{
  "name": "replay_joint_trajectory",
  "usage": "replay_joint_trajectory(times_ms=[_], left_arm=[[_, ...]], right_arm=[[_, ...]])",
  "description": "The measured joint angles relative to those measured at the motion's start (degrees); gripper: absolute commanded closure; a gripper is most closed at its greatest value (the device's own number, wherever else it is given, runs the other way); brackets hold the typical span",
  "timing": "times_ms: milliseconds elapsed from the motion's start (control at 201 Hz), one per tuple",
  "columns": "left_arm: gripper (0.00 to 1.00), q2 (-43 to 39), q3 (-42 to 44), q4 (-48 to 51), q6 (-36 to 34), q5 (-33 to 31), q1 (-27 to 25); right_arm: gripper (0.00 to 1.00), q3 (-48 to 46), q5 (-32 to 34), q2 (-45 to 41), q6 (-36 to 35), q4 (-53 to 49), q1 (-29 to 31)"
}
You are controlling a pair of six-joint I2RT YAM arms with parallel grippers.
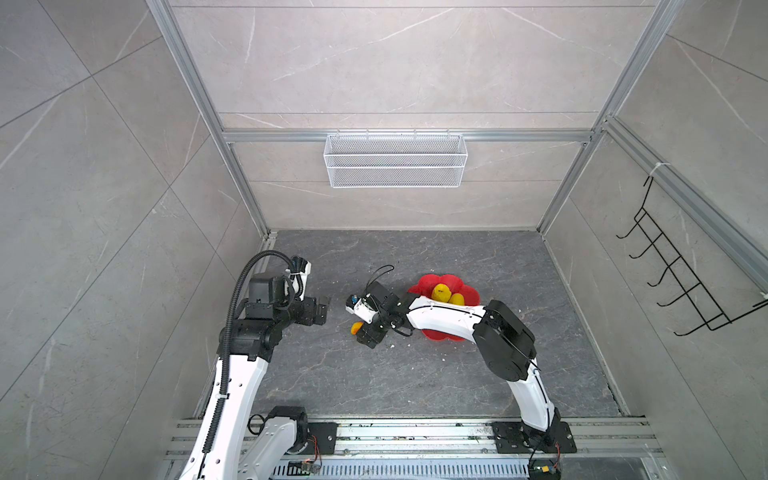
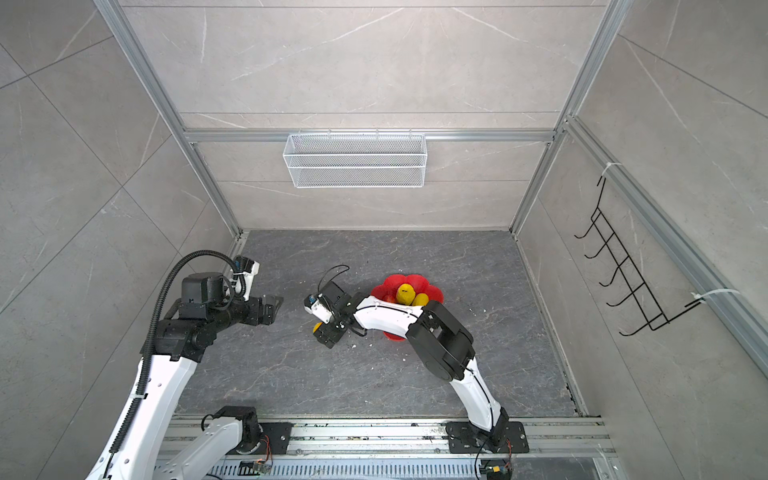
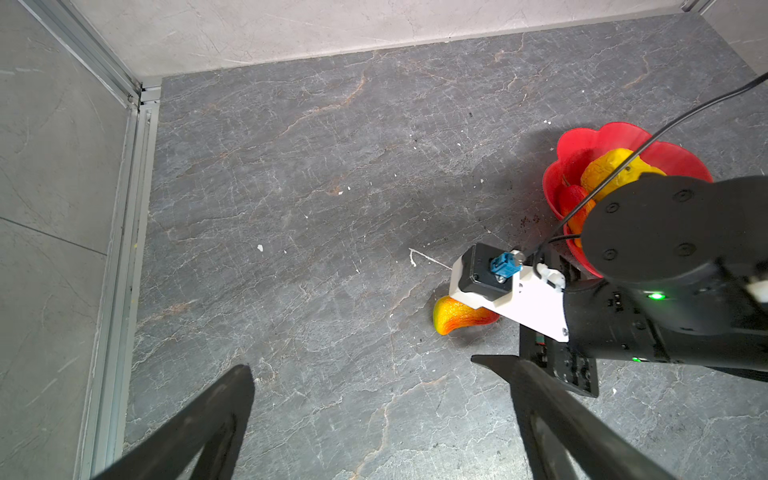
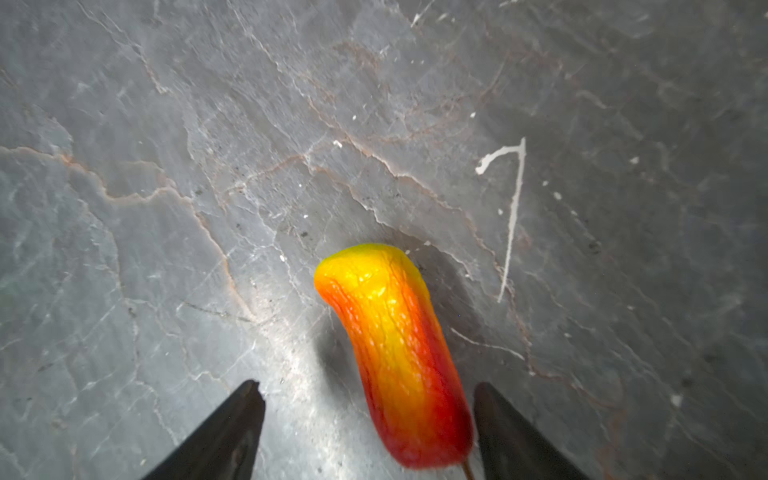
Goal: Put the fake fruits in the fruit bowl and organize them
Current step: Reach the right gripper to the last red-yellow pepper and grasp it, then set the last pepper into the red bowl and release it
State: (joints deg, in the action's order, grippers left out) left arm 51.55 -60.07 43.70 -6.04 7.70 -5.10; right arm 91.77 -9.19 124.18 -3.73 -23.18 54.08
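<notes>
Orange-red fruit [image 4: 395,353] sits off-centre between right gripper's [image 4: 368,387] spread jaws; closing may squirt it sideways. Left gripper's [image 3: 361,362] jaws also spread.

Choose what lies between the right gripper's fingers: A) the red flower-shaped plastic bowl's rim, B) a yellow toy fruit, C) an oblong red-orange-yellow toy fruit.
C: the oblong red-orange-yellow toy fruit lies on the grey stone table, between the fingers of the open right gripper.

Twin overhead views; wrist cameras, only the right one low and close on oblong fruit [image 4: 395,353].
</notes>
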Motion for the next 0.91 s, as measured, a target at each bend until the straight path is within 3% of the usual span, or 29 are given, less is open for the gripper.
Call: replay_joint_trajectory(times_ms=[149,259,363,592,906], left_arm=[[0.00,0.0,0.0,0.0,0.0,0.0,0.0],[0.00,0.0,0.0,0.0,0.0,0.0,0.0],[0.00,0.0,0.0,0.0,0.0,0.0,0.0],[0.00,0.0,0.0,0.0,0.0,0.0,0.0],[0.00,0.0,0.0,0.0,0.0,0.2,0.0]], right_arm=[[0.48,0.1,0.3,1.8,1.3,0.4,0.0],[0.71,0.1,0.6,2.1,2.2,0.8,0.0],[0.80,0.2,0.8,2.1,2.5,1.0,0.0],[0.82,-2.4,2.3,-0.7,2.7,1.0,-0.3],[0.82,-16.2,7.0,-22.1,4.9,-0.3,-6.6]])
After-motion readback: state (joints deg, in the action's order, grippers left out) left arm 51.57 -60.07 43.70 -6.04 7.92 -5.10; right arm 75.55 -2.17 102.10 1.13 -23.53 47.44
